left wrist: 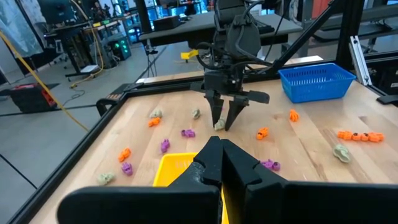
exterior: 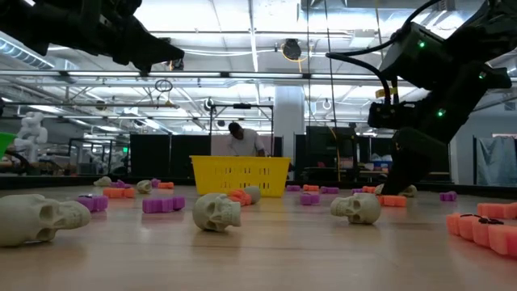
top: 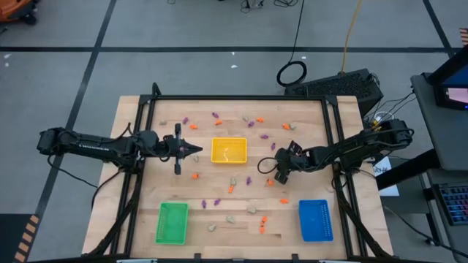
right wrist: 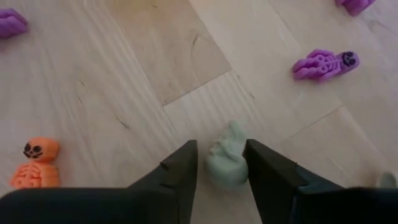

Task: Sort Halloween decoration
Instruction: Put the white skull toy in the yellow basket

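Tiny orange, purple and pale Halloween decorations lie scattered over the wooden table [top: 146, 190]. My right gripper [right wrist: 222, 171] points steeply down at the table right of the middle [top: 281, 174]. It is open, its fingers close on either side of a pale trinket [right wrist: 227, 163] that lies on the wood. An orange skeleton [right wrist: 34, 165] and a purple skeleton [right wrist: 324, 64] lie near it. My left gripper [top: 197, 150] is shut on nothing and hangs above the table, left of the yellow tray [top: 229, 150]. My right gripper brackets the pale trinket from above, slanting down. One finger [right wrist: 264, 171] looks to meet the trinket's side [right wrist: 244, 165]; a thin shadowed gap shows at the other finger. The trinket rests on the table.
A green tray [top: 172, 223] stands at the near left and a blue tray [top: 316, 220] at the near right. Pale skulls [exterior: 216, 212] and orange and purple pieces dot the table around all three trays. A black frame borders the table.
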Controlling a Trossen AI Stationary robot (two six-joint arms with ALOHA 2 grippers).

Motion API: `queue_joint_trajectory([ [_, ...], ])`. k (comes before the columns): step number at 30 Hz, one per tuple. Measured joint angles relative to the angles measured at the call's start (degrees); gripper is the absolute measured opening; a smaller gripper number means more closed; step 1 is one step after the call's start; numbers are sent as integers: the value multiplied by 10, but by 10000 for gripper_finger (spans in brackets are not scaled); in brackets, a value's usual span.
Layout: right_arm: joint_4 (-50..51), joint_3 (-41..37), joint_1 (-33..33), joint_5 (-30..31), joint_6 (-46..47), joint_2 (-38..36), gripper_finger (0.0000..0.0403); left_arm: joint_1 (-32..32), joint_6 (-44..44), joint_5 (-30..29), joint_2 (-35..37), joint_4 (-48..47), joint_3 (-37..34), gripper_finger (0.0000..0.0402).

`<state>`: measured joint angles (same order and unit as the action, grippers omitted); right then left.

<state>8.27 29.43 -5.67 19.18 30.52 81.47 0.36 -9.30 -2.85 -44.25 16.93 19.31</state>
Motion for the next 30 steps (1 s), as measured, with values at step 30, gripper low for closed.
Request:
queue_joint_trajectory([
  [30,-15,-3,0,-22,3,-46,75,0,0,0,0,-11,0,0],
])
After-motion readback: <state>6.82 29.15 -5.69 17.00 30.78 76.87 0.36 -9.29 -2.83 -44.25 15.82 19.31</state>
